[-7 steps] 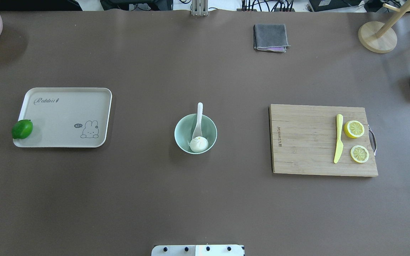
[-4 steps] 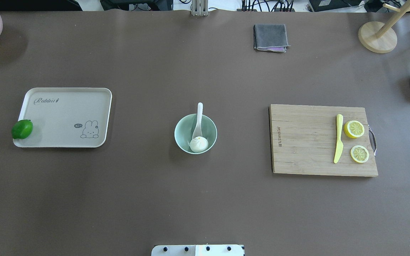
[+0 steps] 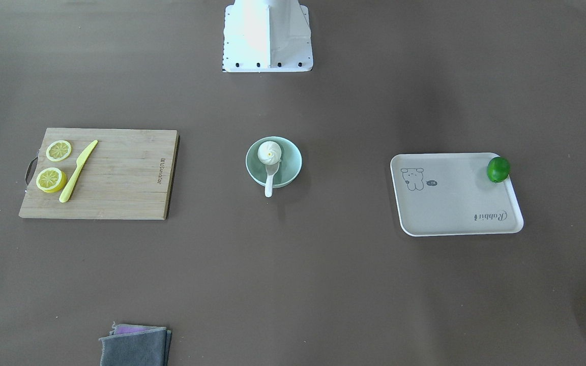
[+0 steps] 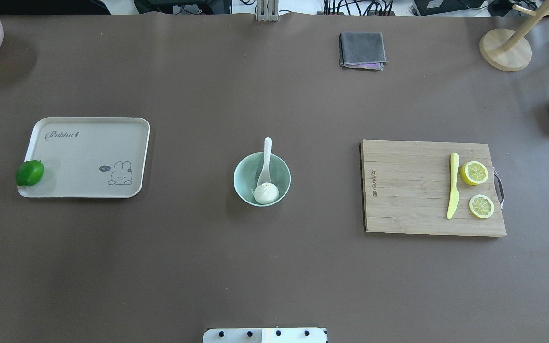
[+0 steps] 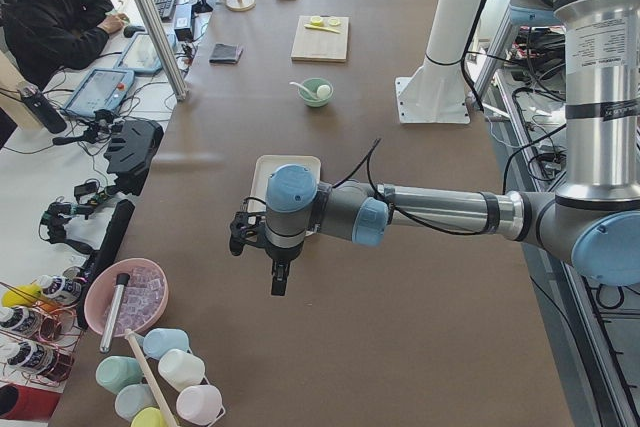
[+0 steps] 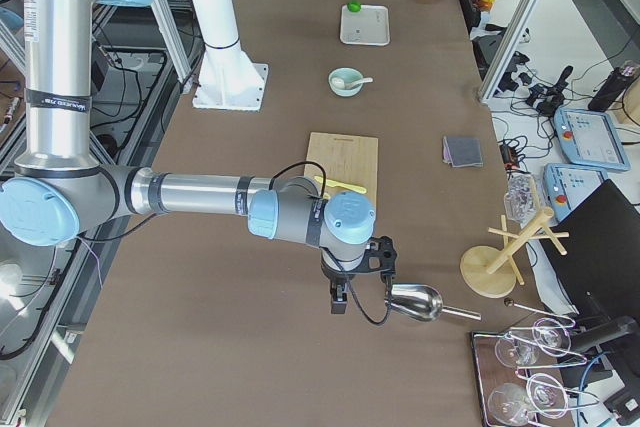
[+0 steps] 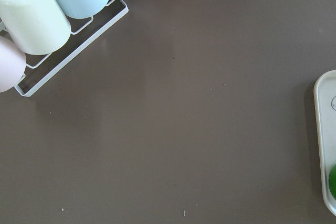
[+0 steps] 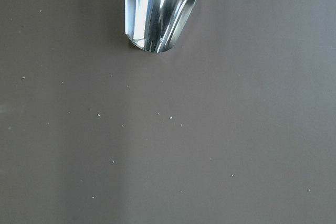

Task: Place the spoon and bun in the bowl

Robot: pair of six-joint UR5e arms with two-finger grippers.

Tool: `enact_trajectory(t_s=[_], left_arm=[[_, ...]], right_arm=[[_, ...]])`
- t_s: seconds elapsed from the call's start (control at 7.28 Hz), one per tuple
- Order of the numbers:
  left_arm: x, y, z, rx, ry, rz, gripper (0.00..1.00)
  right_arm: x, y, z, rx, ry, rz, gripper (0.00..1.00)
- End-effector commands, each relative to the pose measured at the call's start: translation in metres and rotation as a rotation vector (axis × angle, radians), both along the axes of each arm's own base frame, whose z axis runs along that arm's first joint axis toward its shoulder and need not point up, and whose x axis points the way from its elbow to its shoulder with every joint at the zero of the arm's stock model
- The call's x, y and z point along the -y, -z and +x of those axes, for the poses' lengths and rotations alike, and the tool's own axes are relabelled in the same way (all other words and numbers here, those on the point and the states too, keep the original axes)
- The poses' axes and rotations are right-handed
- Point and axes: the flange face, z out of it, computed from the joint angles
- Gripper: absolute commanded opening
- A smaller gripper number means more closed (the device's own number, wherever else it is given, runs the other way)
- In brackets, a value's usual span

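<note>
Centrally, bun (image 4: 266,193) in bowl (image 4: 243,175), spoon (image 4: 267,153) (handle past rim)

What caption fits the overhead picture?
Bun and spoon rest in the green bowl, between a tray and a cutting board.

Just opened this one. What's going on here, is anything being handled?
Neither arm is touching the task items. The bun and the spoon both sit in the bowl at mid-table, the spoon's handle poking over the rim. The left gripper hangs above the table past the tray, the right gripper beside the metal scoop; their jaws are open.
</note>
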Motion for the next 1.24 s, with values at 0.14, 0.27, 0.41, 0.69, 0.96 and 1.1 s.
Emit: enact_trajectory(t_s=[0.14, 0.27, 0.41, 0.69, 0.96, 1.1], left_arm=[[0.0032, 0.0031, 0.0004, -0.007, 0.036, -0.024, 0.98], [0.0047, 0.0045, 0.0003, -0.006, 0.036, -0.019, 0.98], [0.0047, 0.0053, 0.0003, -0.006, 0.036, -0.017, 0.98], [0.0060, 0.0048, 0.0001, -0.003, 0.037, -0.019, 0.98], [0.0059, 0.0036, 0.0000, -0.001, 0.037, -0.023, 0.98], [0.0058, 0.0037, 0.0001, -0.002, 0.037, -0.023, 0.98]], right_arm=[[0.0134, 0.0128, -0.0030, 0.007, -0.027, -0.010, 1.00], [0.0134, 0.0129, -0.0031, 0.009, -0.029, -0.012, 1.00], [0.0134, 0.0128, -0.0030, 0.007, -0.029, -0.012, 1.00], [0.0142, 0.0137, -0.0029, 0.007, -0.030, -0.010, 1.00], [0.0147, 0.0163, -0.0030, 0.008, -0.036, -0.008, 1.00], [0.0140, 0.0156, -0.0030, 0.008, -0.036, -0.009, 1.00]])
